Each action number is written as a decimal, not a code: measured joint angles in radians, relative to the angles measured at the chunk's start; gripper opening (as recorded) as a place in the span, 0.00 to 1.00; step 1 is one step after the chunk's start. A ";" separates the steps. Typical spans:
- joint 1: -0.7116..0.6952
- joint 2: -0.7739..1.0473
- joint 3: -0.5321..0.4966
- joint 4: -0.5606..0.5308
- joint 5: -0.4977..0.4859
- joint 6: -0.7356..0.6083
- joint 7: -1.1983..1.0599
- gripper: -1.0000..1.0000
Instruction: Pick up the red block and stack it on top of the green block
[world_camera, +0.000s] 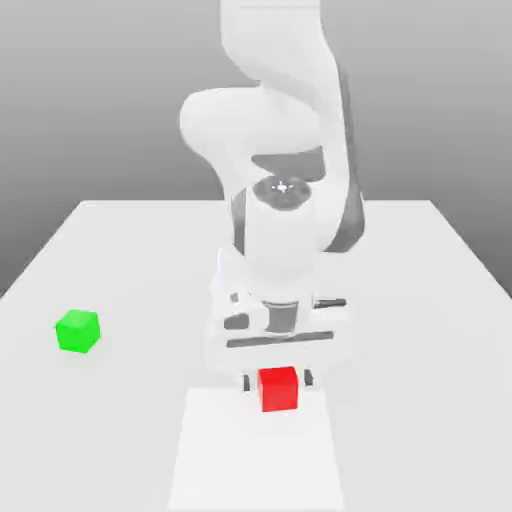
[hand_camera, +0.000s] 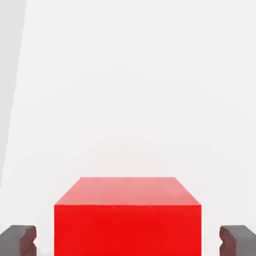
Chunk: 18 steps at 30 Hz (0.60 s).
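The red block is a small bright red cube near the front middle of the white table. My gripper hangs straight down over it, with one dark fingertip on each side of the cube, open and not touching it. In the hand view the red block sits between the two dark fingertips of the gripper. The cube rests on the table. The green block stands alone on the table, well off toward the exterior view's left and a little farther back.
The white table spreads wide around both cubes. A brighter rectangular patch lies on the table under the gripper, running to the front edge. The arm's white body rises behind the gripper.
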 joint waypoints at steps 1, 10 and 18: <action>-0.001 0.000 0.000 0.000 -0.001 0.000 0.001 0.00; -0.010 -0.188 0.016 -0.027 0.019 -0.161 -0.013 0.00; -0.199 -0.330 -0.134 -0.019 -0.052 -0.304 -0.051 0.00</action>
